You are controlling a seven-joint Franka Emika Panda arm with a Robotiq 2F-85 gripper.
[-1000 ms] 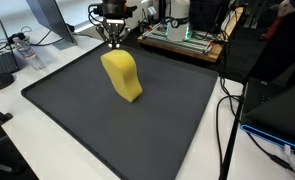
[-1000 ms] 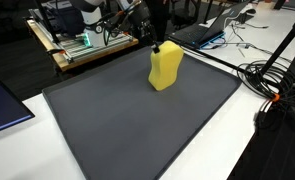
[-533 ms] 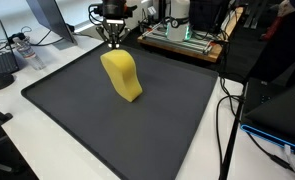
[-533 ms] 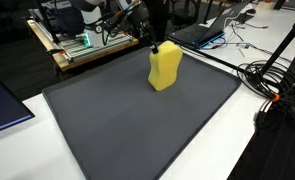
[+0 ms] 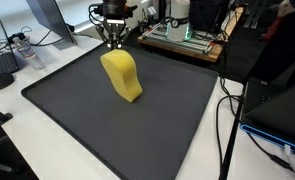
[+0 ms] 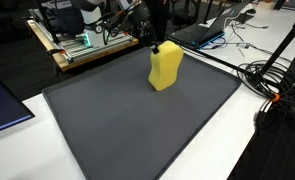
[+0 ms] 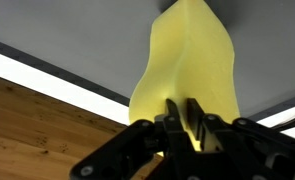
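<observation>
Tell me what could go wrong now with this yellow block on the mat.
The tall curved yellow foam-like block stands on the dark grey mat with the fingers at its top tip: a sideways tug could topple it. It stands near the mat's far edge, so a fall might carry it off toward the wooden-framed bench.

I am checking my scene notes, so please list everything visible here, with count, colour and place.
yellow block: one, yellow, upright on the mat, towards the far edge
mat: one, dark grey, lying on the table
table: one, white, under the mat
wooden board: one, light brown, behind the mat, carrying electronics
cables: several, black, on the table beside the mat
monitor: one, dark, on the table beside the mat
gripper: one, black, at the block's top, fingers close together; grip unclear
</observation>
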